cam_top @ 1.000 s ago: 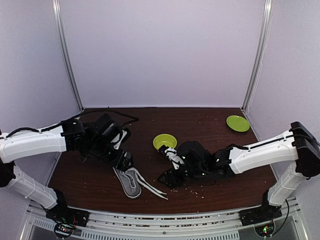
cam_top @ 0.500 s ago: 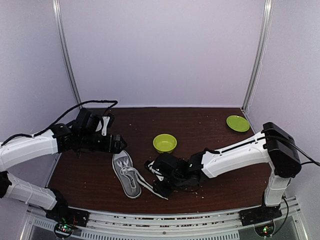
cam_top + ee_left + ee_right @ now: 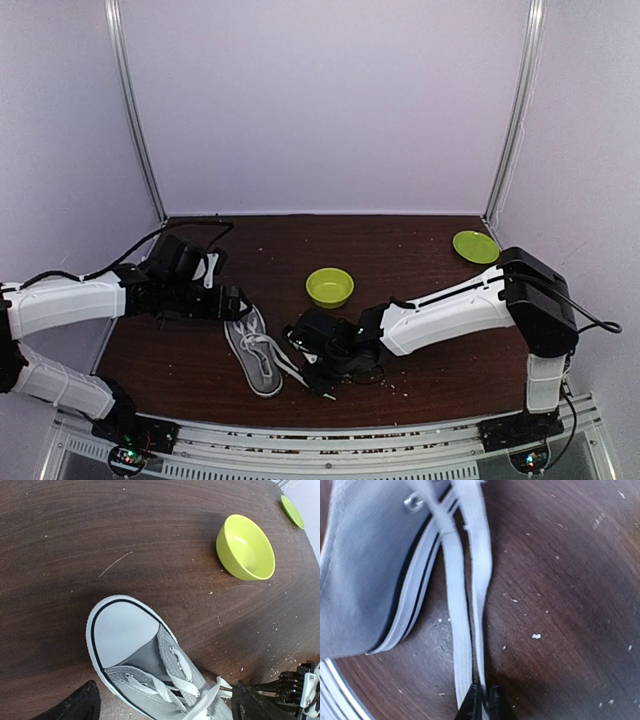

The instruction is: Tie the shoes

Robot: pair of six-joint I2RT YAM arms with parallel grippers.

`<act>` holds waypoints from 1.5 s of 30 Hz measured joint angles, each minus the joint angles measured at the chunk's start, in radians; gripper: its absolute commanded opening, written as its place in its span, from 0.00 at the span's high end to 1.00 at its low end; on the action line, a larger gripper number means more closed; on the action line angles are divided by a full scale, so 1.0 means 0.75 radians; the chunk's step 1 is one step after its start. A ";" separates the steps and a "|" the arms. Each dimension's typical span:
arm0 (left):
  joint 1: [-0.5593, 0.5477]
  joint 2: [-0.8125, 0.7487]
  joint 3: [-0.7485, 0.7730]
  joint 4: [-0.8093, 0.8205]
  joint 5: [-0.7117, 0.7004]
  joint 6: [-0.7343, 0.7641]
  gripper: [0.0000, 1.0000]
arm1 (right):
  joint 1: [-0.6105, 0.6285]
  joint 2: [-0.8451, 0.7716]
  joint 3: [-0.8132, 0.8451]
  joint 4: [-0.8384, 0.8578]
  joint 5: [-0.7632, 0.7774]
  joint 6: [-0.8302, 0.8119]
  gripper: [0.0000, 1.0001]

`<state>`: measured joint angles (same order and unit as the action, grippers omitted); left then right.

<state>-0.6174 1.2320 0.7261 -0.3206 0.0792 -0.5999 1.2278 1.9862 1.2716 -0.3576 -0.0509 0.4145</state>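
Sneaker [image 3: 255,352] sole-down on tabletop [image 3: 420,260], near-left of green bowl [image 3: 329,286]. Long axis runs near to far, toe toward back wall, angled slightly left. Laces [image 3: 465,605] untied, trailing off on the bowl-facing side. Bowl upright, interior plain green. Left gripper [image 3: 167,695]: jaws wide, straddling the laced part, gripping nothing. Right gripper [image 3: 482,701]: jaws nearly closed, pinching one lace. Heel cut off in left wrist view.

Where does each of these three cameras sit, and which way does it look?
Top external: fixed above and behind, looking down on the table, sneaker and green bowl; left arm and right arm show.
Left wrist: on the left arm, looking down at the sneaker's toe; its open fingers flank the bottom edge.
Right wrist: low over the table, facing a lace; its fingers pinch it.
Shared: the sneaker, in all three.
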 measured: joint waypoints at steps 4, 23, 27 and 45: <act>0.002 -0.020 -0.010 0.014 -0.001 0.039 0.09 | -0.008 0.010 0.018 -0.014 -0.001 0.009 1.00; -0.024 -0.006 -0.089 0.406 0.400 0.478 0.18 | -0.191 -0.392 0.059 -0.068 0.224 -0.021 1.00; -0.056 0.081 -0.085 0.443 0.445 0.491 0.21 | -0.233 -0.392 0.140 -0.048 0.243 -0.042 1.00; -0.089 0.143 -0.072 0.509 0.342 0.414 1.00 | -0.289 -0.305 0.306 0.015 0.188 -0.094 1.00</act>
<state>-0.6838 1.3396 0.6724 0.0612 0.3355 -0.2893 1.0111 1.7576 1.5013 -0.3466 0.0902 0.3443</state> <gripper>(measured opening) 0.013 0.007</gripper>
